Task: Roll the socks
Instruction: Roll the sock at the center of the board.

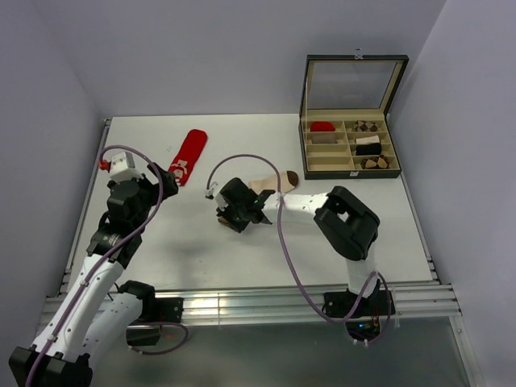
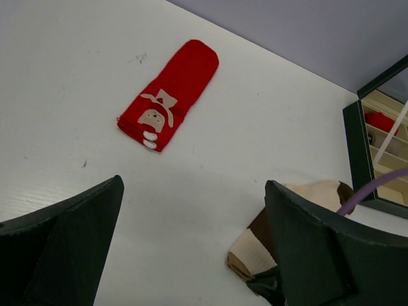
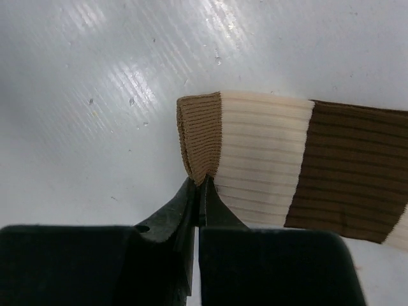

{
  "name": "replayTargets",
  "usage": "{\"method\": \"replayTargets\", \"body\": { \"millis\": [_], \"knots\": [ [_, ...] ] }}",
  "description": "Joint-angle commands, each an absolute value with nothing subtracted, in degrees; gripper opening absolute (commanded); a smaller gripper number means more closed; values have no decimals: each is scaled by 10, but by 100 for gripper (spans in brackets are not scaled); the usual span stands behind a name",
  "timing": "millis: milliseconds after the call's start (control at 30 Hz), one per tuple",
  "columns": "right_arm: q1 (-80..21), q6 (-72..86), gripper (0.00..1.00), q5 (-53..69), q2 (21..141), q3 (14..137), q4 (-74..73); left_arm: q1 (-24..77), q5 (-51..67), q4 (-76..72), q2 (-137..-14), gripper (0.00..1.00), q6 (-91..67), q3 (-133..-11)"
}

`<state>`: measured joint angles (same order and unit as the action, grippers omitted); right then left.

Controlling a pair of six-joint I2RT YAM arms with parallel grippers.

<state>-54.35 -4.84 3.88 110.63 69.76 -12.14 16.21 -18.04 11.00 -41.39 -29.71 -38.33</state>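
Observation:
The red sock (image 1: 188,155) lies flat at the back left of the table, its white marks at the near end; it also shows in the left wrist view (image 2: 171,92). The cream sock (image 1: 276,181) with brown toe lies mid-table. My right gripper (image 1: 256,201) is shut on the tan band edge of the cream sock (image 3: 268,159), its fingertips (image 3: 203,188) pinching the cuff. My left gripper (image 1: 165,179) is open and empty, just near of the red sock's near end. In its own view (image 2: 191,217) the cream sock (image 2: 261,248) shows beside the right finger.
An open black compartment box (image 1: 351,145) with raised lid stands at the back right, holding a red bundle, brown-patterned bundles and a black-and-white bundle. Its corner shows in the left wrist view (image 2: 357,146). A purple cable loops over the right arm.

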Motion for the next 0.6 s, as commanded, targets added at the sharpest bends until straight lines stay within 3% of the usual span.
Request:
{"method": "replayTargets", "body": {
  "millis": [0,267,433,567],
  "knots": [
    [-501,20,0,162,1110,705,-101,163,-120,96,-426,98,-357,-374],
    [-425,132,0,368,1139,697,-45,216,-107,77,-468,97,-423,-338],
    [-384,218,0,430,1159,679,20,255,-106,60,-512,96,-460,-325],
    [-360,266,0,467,1184,664,61,264,-108,61,-533,90,-488,-318]
  ]
}}
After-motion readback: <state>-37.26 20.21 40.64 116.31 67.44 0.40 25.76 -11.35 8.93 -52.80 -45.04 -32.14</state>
